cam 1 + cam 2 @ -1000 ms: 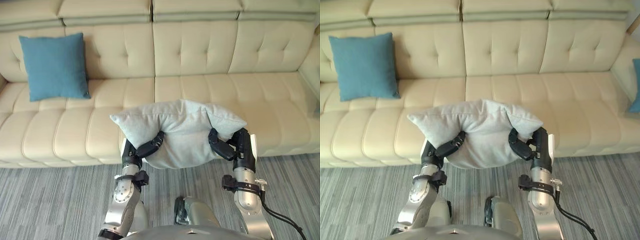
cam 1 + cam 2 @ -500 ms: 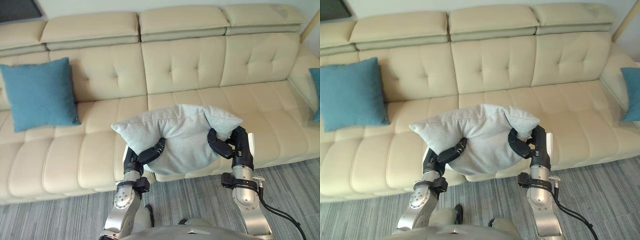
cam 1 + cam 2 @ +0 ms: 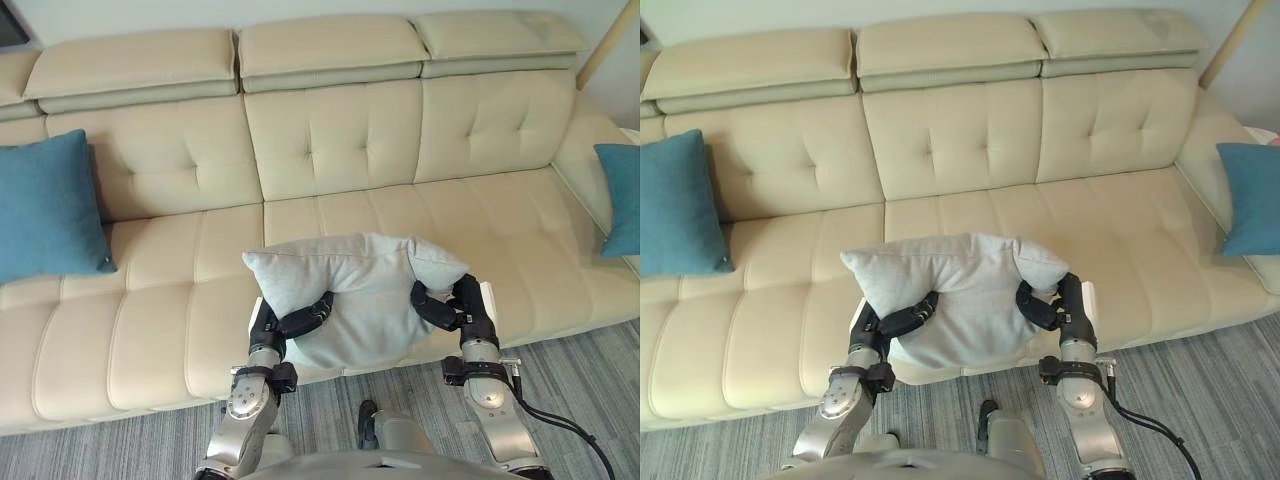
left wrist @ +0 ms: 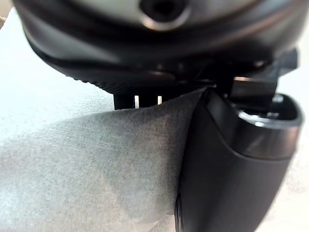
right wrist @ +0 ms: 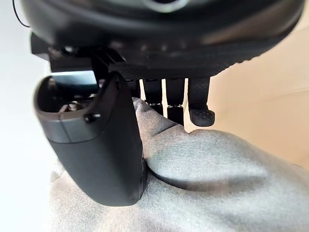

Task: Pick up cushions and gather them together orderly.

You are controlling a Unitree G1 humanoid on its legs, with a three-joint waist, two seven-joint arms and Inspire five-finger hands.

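Grey cushion (image 3: 352, 280) lies crosswise, clasped by curled left hand (image 3: 290, 322) and right hand (image 3: 447, 308); blue cushion (image 3: 45, 210) stands well leftward, seemingly upright.

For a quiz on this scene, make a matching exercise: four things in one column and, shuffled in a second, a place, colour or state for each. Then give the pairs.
Things:
1. grey cushion
2. sofa
3. carpet
4. blue cushion on the left

States:
a. cream and tufted
b. leans upright against the backrest
c. gripped by the left hand and the right hand
d. dark grey with stripes

Pairs: 1-c, 2-a, 3-d, 4-b.
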